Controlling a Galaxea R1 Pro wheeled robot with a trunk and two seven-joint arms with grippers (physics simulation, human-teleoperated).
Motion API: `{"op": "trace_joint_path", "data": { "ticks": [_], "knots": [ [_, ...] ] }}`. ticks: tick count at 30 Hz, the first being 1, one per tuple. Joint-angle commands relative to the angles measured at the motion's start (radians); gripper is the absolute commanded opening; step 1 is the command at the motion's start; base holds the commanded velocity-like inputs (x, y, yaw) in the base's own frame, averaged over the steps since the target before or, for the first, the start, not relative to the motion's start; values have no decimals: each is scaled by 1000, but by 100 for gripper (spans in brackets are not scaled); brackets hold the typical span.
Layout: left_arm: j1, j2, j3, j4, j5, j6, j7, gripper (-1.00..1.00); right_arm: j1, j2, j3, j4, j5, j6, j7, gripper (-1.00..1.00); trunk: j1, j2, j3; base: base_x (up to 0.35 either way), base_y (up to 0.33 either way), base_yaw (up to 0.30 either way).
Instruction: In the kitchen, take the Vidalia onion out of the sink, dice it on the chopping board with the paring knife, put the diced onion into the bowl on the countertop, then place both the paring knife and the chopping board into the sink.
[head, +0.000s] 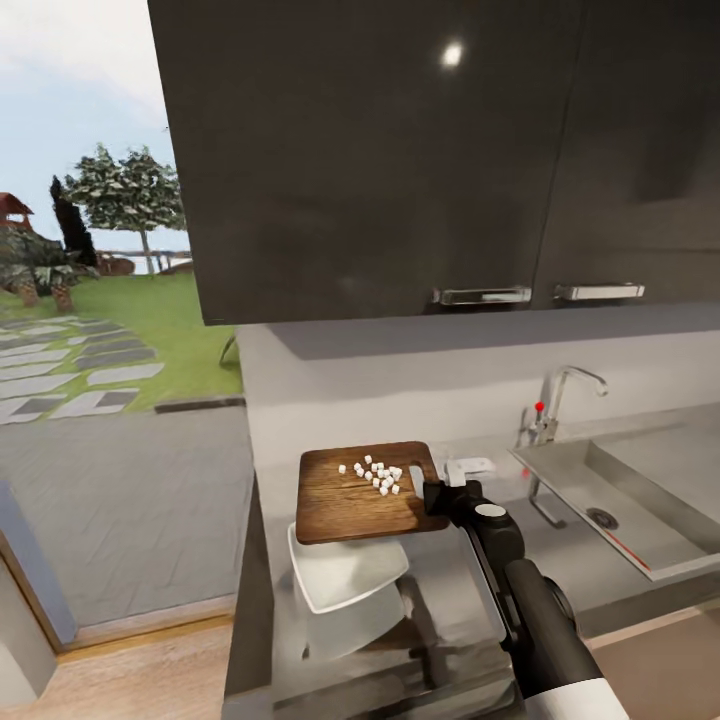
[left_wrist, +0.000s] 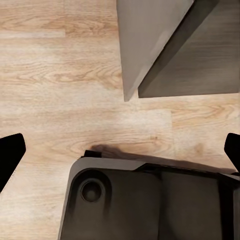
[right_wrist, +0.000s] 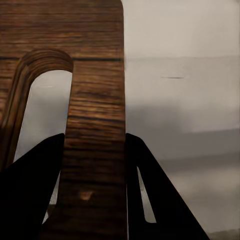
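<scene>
My right gripper (head: 436, 492) is shut on the handle end of the dark brown chopping board (head: 345, 500), which hangs roughly level over the far rim of the white square bowl (head: 345, 580) on the grey countertop (head: 450, 590). Diced onion (head: 378, 476) lies as small white cubes on the board's far half. In the right wrist view the fingers (right_wrist: 35, 190) of the right gripper (right_wrist: 95, 136) clamp the board's wooden strip (right_wrist: 95, 125) beside its handle slot. The left gripper (left_wrist: 121, 150) is open above the wooden floor. A thin red-edged sliver (head: 628, 548) lies in the sink (head: 570, 480); I cannot tell whether it is the paring knife.
Dark wall cabinets (head: 400, 150) hang above the counter. A chrome tap (head: 565, 390) with a red-tipped knob stands behind the sink. A small white object (head: 470, 466) lies on the counter beyond the gripper. The counter's left end borders a glass door to the garden.
</scene>
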Motion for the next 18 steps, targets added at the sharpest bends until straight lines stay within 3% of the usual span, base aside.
{"op": "trace_joint_path", "data": {
  "ticks": [1,14,18],
  "knots": [
    [0,-1,1,-1,10,-1,-2,100,-1,0,2,0,6,6,-2,-100,1,-2,-2,38,49,0],
    [0,-1,1,0,10,-1,-2,100,-1,1,4,51,6,-11,8,-100,1,-2,-1,4,5,0],
    [0,-1,1,0,10,-1,-2,100,-1,1,5,94,6,-92,9,-100,1,-2,-1,0,0,0]
  ]
}}
